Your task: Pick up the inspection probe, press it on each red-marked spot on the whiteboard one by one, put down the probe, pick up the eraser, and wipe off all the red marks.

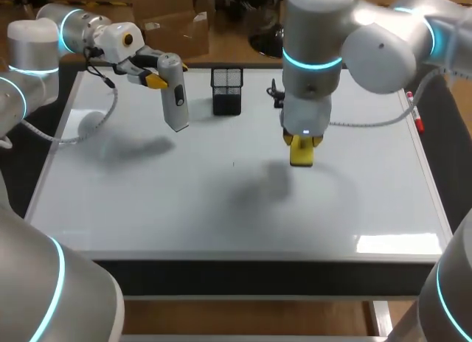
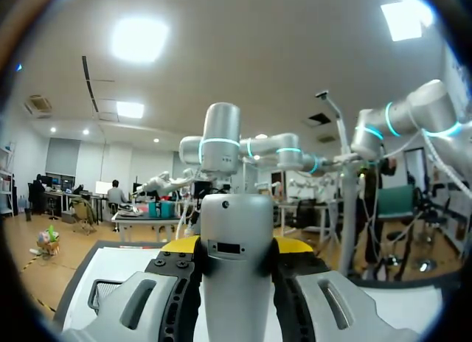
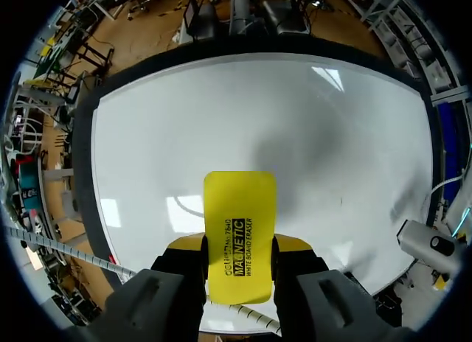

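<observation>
Eraser (image 3: pixel 240 209) sitting clamped in right tool (image 3: pixel 240 246), facing whiteboard (image 3: pixel 332 135) for wiping; left tool (image 1: pixel 156 75) holding inspection probe (image 1: pixel 175 99) clear at 10 o'clock.

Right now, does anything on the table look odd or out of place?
The probe is held aloft in the left fingers while the right fingers hold the eraser; no red marks show on the whiteboard.
</observation>
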`<state>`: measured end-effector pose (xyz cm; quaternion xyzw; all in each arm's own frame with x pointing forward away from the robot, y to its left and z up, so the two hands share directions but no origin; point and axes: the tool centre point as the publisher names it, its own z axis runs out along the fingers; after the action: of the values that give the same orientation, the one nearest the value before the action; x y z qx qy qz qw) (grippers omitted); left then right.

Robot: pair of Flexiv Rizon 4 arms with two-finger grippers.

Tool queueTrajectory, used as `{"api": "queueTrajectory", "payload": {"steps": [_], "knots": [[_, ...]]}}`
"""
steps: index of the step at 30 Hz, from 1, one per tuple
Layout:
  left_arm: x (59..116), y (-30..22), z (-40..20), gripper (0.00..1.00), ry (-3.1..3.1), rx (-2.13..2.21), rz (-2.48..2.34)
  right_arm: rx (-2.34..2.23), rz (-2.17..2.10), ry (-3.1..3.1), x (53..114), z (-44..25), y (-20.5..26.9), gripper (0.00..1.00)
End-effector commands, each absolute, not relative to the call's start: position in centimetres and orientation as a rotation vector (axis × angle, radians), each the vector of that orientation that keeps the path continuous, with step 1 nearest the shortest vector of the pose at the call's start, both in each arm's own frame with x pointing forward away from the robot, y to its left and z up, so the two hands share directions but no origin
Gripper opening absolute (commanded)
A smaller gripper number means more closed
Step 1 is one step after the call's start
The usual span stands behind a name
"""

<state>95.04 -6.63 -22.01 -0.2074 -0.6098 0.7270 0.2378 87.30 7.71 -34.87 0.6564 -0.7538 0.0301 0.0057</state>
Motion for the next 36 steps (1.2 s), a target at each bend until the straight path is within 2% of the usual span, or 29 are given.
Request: {"api": "queueTrajectory", "payload": {"steps": [1, 36], "knots": [[95.8, -6.4, -22.1, 0.0, -1.641, -0.602, 1.968, 2.057, 0.054, -2.33, 90.0, -35.1, 7.6, 0.0], [95.8, -6.4, -22.1, 0.0, -1.641, -0.602, 1.968, 2.143, -0.144, -2.222, 104.9, -39.4, 10.1, 0.0]]}}
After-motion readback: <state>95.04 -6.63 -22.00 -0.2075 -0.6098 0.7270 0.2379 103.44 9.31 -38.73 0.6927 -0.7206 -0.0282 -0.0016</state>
